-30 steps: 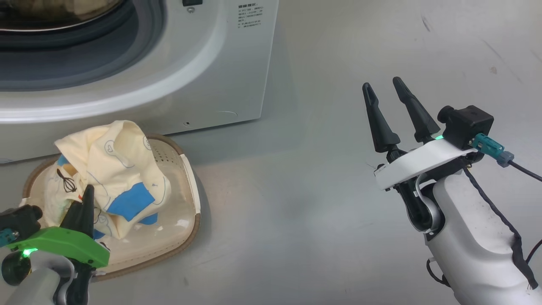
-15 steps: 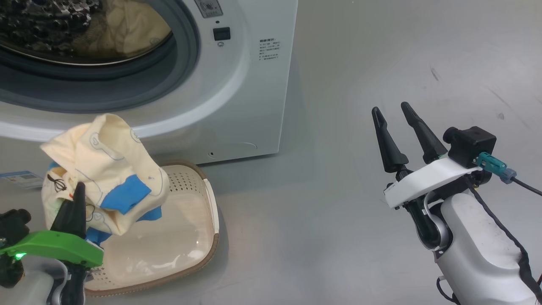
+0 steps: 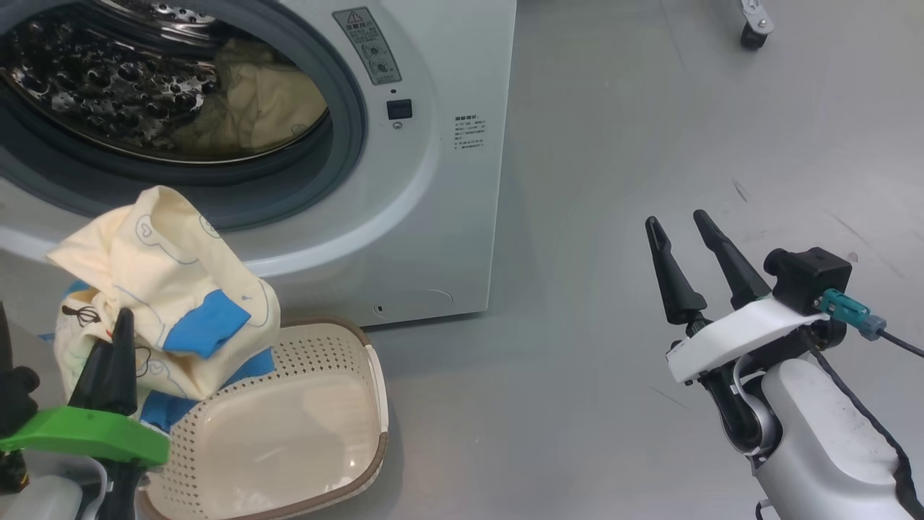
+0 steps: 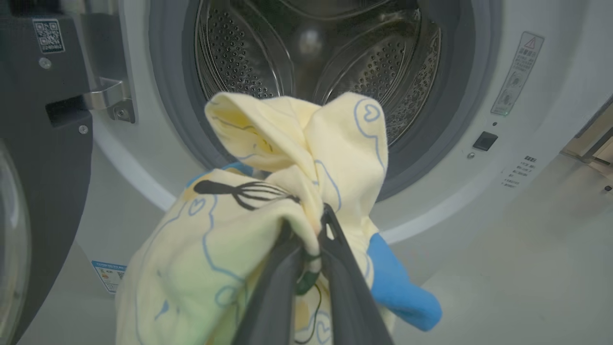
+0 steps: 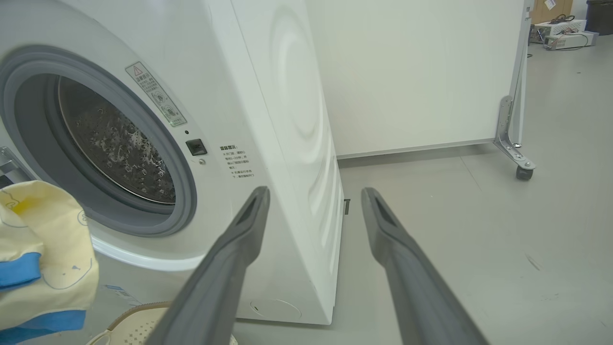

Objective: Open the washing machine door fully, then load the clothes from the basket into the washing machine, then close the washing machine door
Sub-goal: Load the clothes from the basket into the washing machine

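The clothes (image 3: 159, 289) rose from basket (image 3: 380, 404), pinched by left tool (image 4: 309, 229).

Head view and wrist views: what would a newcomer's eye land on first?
The clothes, a cream-yellow bundle with blue bands, pinched in the left gripper and hanging above the basket at lower left of the head view. Next, the washing machine gaping open at upper left, its steel drum already holding a pale garment. At lower right the right gripper hangs with fingers spread, holding nothing.
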